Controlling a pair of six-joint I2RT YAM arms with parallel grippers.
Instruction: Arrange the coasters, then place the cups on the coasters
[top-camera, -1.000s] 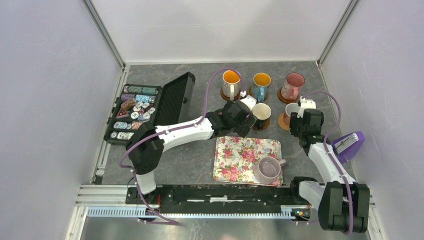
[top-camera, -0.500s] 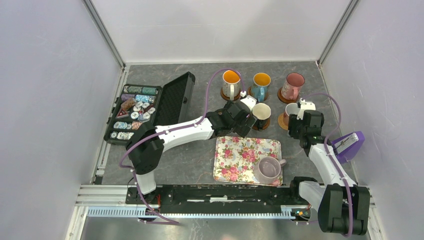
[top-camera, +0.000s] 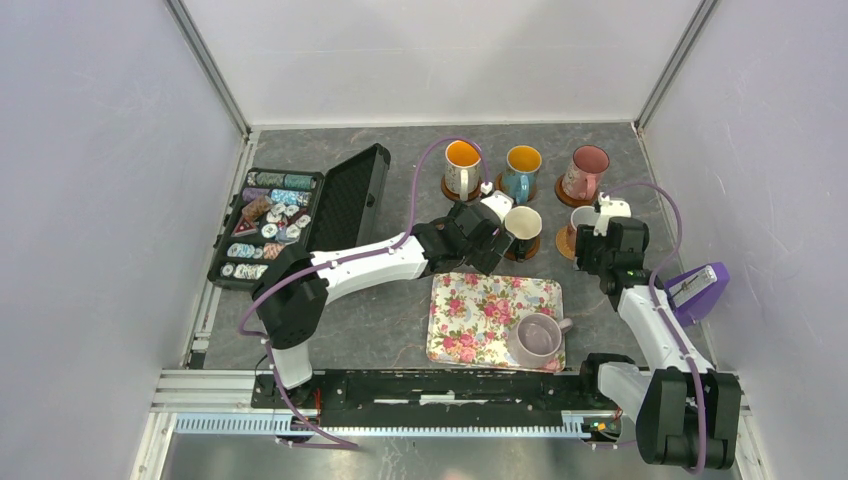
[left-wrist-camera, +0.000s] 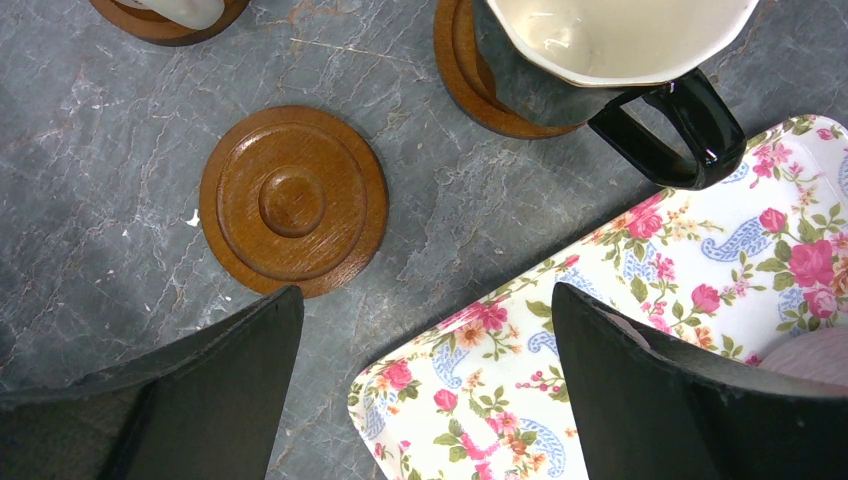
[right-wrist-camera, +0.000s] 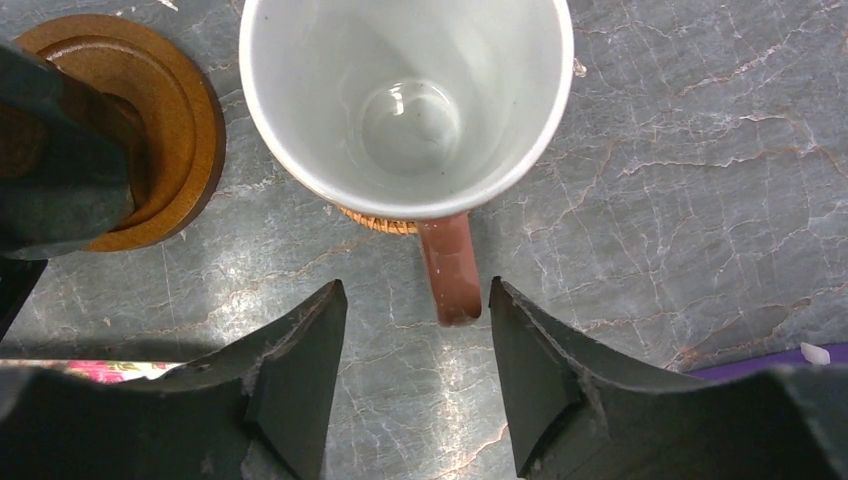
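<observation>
A white cup (right-wrist-camera: 405, 100) with a brown handle (right-wrist-camera: 450, 270) stands on the tan cork coaster (right-wrist-camera: 375, 222). My right gripper (right-wrist-camera: 416, 290) is open just in front of it, the handle's end between the fingertips without touching. The black cup (left-wrist-camera: 600, 50) sits on a dark coaster (left-wrist-camera: 470, 70). Beside it lies a bare brown coaster (left-wrist-camera: 292, 200), with my open, empty left gripper (left-wrist-camera: 425, 295) above the tray's corner. Three more cups (top-camera: 521, 170) stand on coasters at the back. A lilac cup (top-camera: 538, 338) rests on the floral tray (top-camera: 470, 315).
An open black case of poker chips (top-camera: 265, 225) lies at the left. A purple object (top-camera: 695, 290) sits by the right wall next to my right arm. Both arms (top-camera: 370, 262) reach over the middle of the grey table.
My right gripper's jaws have spread wider around the white cup's handle. The left arm and every cup have stayed put.
</observation>
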